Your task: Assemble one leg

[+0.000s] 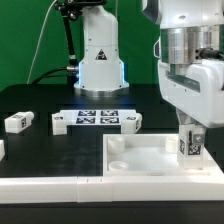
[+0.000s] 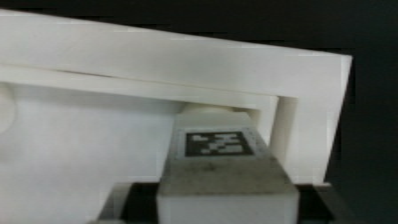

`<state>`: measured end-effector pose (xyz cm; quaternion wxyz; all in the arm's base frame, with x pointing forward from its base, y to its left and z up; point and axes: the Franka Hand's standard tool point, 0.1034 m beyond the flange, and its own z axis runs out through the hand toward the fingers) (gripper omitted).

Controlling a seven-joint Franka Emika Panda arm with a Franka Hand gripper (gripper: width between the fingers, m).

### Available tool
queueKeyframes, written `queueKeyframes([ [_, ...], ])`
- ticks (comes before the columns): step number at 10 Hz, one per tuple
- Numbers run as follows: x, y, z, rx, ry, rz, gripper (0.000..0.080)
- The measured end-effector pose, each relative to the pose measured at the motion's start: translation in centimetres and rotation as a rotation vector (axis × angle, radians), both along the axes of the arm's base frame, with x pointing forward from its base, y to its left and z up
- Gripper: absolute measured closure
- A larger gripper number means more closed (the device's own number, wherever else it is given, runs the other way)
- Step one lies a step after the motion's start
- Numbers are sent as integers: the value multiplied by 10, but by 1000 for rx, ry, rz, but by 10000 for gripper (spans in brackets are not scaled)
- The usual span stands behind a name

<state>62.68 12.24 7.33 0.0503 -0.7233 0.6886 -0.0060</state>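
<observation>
Going left to right with the big white square plastic panel [image 1: 150,158] as the landmark. Way off toward the exterior view's left of the panel, a small white cuboid peg [image 1: 19,121] with a black-and-white tag is seen lying on the black table [image 1: 45,100], and a bit of another white piece [image 1: 1,149] is cut off at the frame edge. Closer to the panel, another small white tagged block [image 1: 60,122] is sat right by the end of the flat white marker board [image 1: 98,118], which is laid out behind the panel with its row of square tags facing up. One more white block [image 1: 131,122] is found at the board's other end, just behind the panel's back edge.

A round socket [image 1: 118,145] can be made out in the panel's near-left corner region.

Now the main bit: the leg [image 1: 189,145], a small white plastic cuboid peg with a black-and-white square tag on its face, is held upright over the panel's corner at the exterior view's right. It is gripped by the robot's two-finger gripper [image 1: 190,128], fingers closed snugly on its upper part, tag facing the camera. In the wrist view the leg [image 2: 217,160] is seen end-on with its tag [image 2: 217,142] visible, pressed close against the panel's raised white rim [image 2: 294,110]. Whether its bottom end is actually seated in a socket can't be told.
</observation>
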Motion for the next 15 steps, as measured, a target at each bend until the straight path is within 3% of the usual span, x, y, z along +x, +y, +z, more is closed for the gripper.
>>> queueKeyframes([
  [2,0,0,0,4,2,-22,508],
  [3,0,0,0,0,-1,27,300],
  [4,0,0,-1,-1,-1,46,300],
  [5,0,-1,-1,-7,-4,114,178],
  [15,0,-1,0,-83,-62,1140,151],
])
